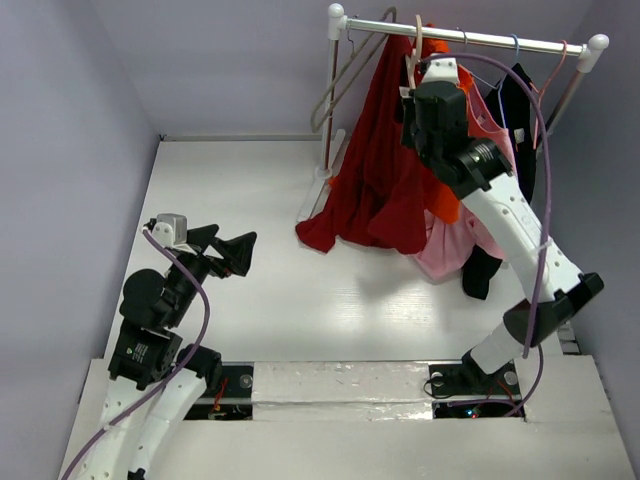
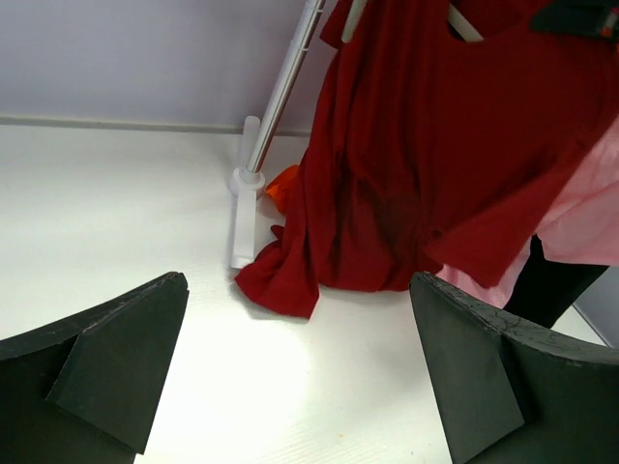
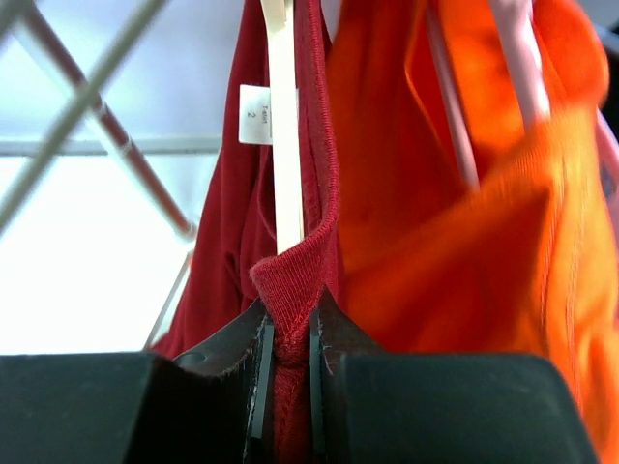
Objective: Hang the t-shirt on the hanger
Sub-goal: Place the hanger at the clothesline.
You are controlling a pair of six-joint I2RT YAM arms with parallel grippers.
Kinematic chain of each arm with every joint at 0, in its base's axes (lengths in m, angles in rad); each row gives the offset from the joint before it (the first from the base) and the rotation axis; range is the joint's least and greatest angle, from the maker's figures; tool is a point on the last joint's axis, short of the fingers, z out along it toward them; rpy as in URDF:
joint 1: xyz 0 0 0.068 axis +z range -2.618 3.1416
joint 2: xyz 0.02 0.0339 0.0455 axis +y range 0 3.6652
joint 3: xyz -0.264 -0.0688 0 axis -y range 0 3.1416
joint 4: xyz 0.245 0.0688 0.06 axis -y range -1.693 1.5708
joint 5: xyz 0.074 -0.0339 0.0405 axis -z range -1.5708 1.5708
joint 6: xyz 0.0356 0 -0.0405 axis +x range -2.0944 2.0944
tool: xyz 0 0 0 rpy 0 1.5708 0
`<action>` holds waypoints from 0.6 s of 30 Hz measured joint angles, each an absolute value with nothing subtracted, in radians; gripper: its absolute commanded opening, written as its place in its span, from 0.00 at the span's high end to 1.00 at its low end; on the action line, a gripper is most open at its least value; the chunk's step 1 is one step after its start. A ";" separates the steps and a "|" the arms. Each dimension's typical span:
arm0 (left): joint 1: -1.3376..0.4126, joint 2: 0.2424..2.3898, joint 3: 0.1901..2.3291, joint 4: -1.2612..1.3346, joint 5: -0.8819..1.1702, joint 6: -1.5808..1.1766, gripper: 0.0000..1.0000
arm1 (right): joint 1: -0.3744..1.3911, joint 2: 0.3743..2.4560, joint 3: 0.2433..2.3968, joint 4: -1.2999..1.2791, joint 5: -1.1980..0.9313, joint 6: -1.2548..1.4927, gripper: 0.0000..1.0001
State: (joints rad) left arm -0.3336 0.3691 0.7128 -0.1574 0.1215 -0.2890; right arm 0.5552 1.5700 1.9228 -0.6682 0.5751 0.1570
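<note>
The maroon t-shirt point(image 1: 375, 170) hangs from the rack at the back right, its lower hem point(image 2: 280, 285) pooled on the table. The cream hanger point(image 3: 283, 145) runs up inside the collar, and its hook point(image 1: 413, 50) is over the rail. My right gripper point(image 3: 288, 324) is raised by the rail point(image 1: 412, 100) and shut on a fold of the t-shirt's collar rib. A white size label point(image 3: 255, 114) shows beside the hanger. My left gripper point(image 1: 235, 242) is high over the table at the left, well short of the shirt, wide open with nothing between its fingers point(image 2: 116, 358).
A bright orange shirt point(image 3: 464, 193) hangs pressed against the t-shirt's right side. A pink garment point(image 1: 455, 245) and a black one point(image 1: 520, 110) hang further right. The rack's rail point(image 1: 490, 40), slanted post point(image 2: 280, 97) and foot point(image 1: 315, 190) stand behind. Thin spare hangers point(image 1: 345, 75) hang left.
</note>
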 measured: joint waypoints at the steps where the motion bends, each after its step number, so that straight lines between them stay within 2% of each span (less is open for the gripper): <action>1: -0.334 0.366 0.713 -0.157 0.122 -0.289 0.01 | 0.554 1.597 1.959 -0.669 0.577 0.147 1.00; 9: -0.332 0.365 0.713 -0.158 0.129 -0.285 0.01 | 0.528 1.735 2.142 -0.673 0.587 0.093 1.00; 18: -0.332 0.365 0.713 -0.158 0.131 -0.285 0.01 | 0.474 1.789 2.153 -0.672 0.549 0.094 1.00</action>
